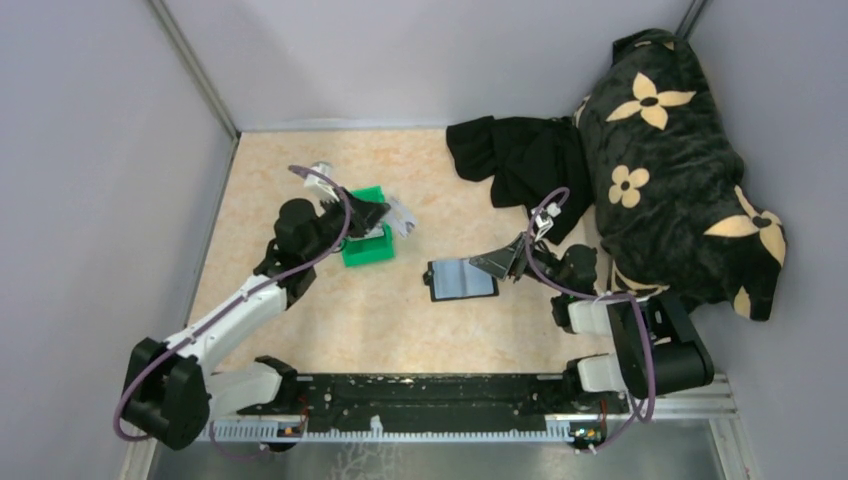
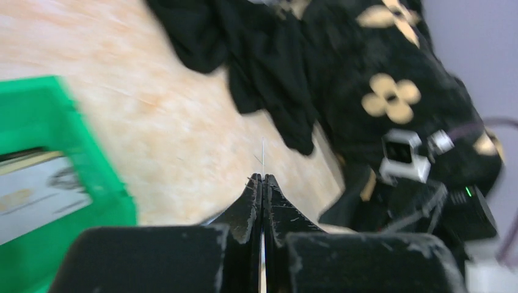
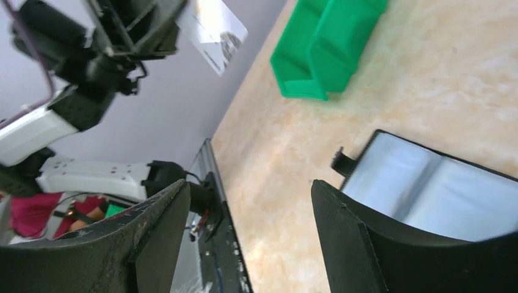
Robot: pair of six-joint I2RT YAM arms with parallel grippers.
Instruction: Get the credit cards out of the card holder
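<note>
At the middle of the surface, the card holder (image 1: 462,280) lies open and flat with its grey-blue inner faces up. Its long axis runs nine to three in the top view, and the small tab is at the nine o'clock end. I see no card on those faces, though glare hides detail.

My right fingers (image 3: 247,189) are the nearer pair, sitting at the holder's three o'clock edge. They are spread wide with nothing between them. One finger overlaps the holder's corner, and I cannot tell whether it touches.

The pale grey-white card (image 3: 214,30) is already out of the holder, well apart from it at about ten o'clock. My left fingers (image 2: 262,183) are clenched on it edge-on. It sticks out of them toward three o'clock, raised off the surface.

I judge that the next move turns on where the card sits relative to the green bin (image 1: 360,258). The bin lies just beside the card at about seven o'clock, so the card hangs past the bin's three o'clock rim, not over its opening. My left arm would need to shift toward nine o'clock before letting go. What lies inside the bin is too blurred to name.

Farther out, at one o'clock from the holder, a black cloth (image 1: 510,155) is bunched against a dark flower-patterned blanket (image 1: 680,160).
</note>
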